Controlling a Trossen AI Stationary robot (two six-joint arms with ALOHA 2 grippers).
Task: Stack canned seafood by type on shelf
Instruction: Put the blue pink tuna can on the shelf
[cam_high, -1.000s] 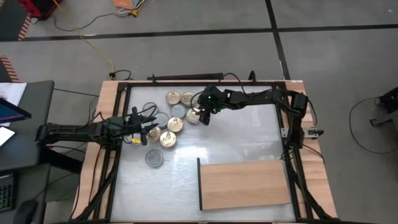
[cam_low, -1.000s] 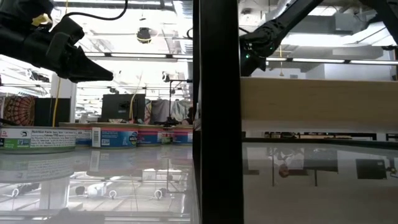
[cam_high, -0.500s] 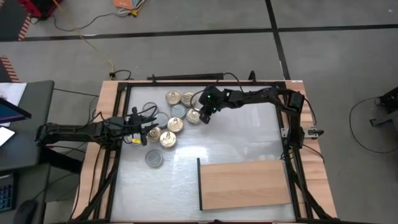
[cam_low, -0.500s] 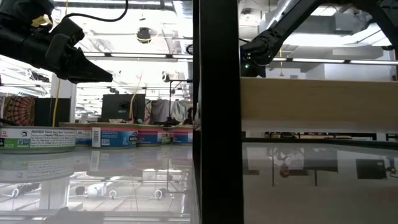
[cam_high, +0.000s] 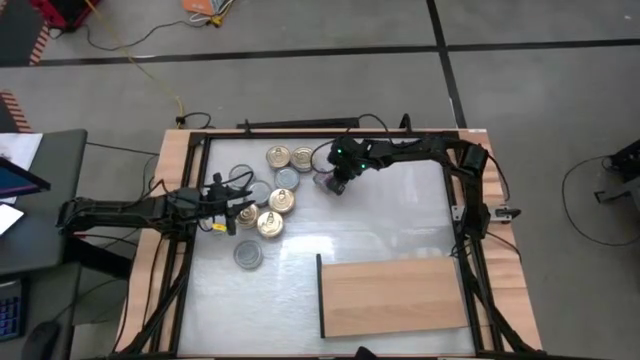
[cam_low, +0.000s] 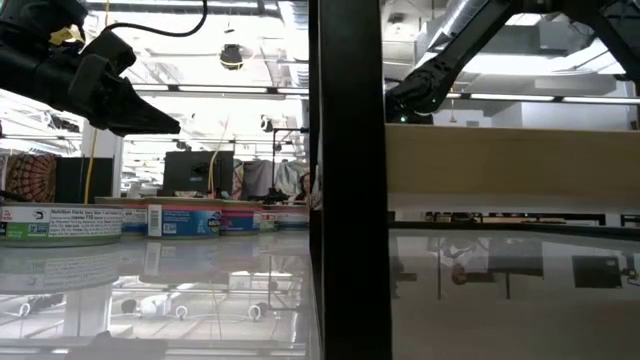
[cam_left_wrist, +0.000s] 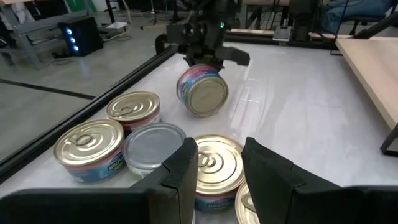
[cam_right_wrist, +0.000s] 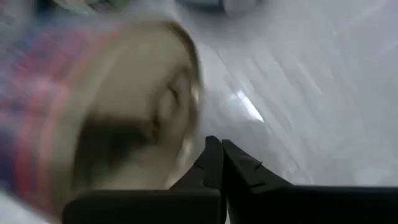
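Left wrist view shows the right gripper (cam_left_wrist: 208, 55), fingers now together and empty, having tipped a can (cam_left_wrist: 202, 91) onto its edge, so that grasp failed; left fingers (cam_left_wrist: 186, 163) stay apart.

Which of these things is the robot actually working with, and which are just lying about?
Part of the job:
- cans, clustered at the table's far left
- tilted can under the right gripper
- wooden shelf, bare
- left gripper, over the cans

Just lying about:
- cables on the floor
- desk beside the table
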